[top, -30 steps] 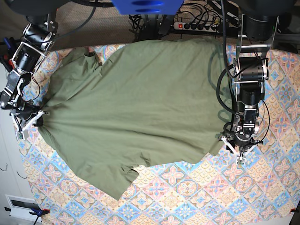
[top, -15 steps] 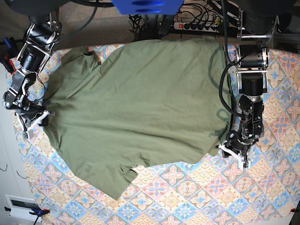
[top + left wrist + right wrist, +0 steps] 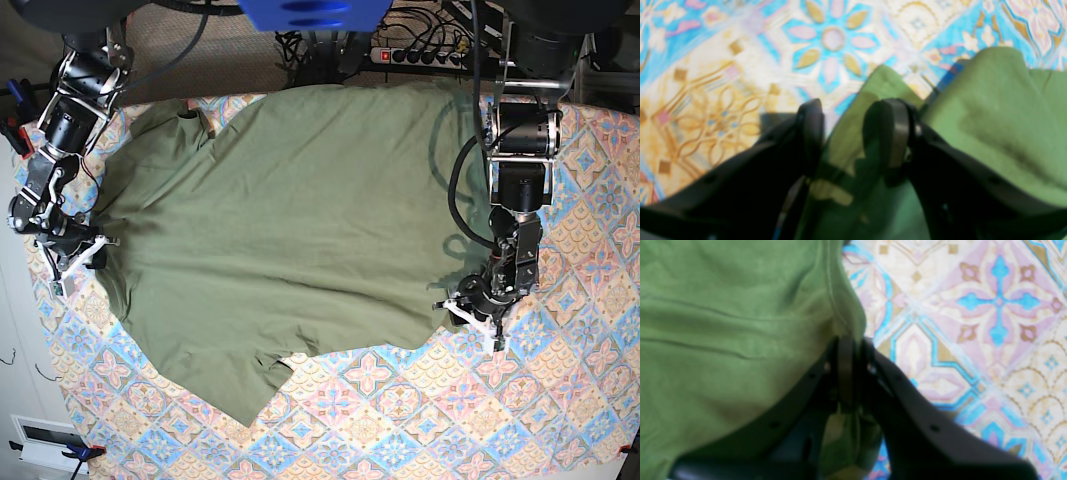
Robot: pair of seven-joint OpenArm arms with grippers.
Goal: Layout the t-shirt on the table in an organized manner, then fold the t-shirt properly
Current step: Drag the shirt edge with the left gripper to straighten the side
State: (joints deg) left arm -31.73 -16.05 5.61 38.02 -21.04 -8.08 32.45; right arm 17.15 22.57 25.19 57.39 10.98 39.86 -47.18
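Two black arms [image 3: 522, 150], silver joint housings, black cables looped alongside; white-framed pincer [image 3: 472, 315] (dark curved fingers).

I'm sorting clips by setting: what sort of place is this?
Likely a robotics lab or test bench: a cloth-covered table holding one t-shirt, two robot arms over it, and a power strip with cables behind.

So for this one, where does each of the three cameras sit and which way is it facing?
Base: overhead, looking down on the table and spread t-shirt; both arms show, the left gripper on the picture's right, the right gripper on its left.
Left wrist: on the left arm, looking past parted jaws at the shirt's edge.
Right wrist: on the right arm, looking along jaws closed on the shirt's hem.
Shared: all three show the green shirt on the patterned cloth.
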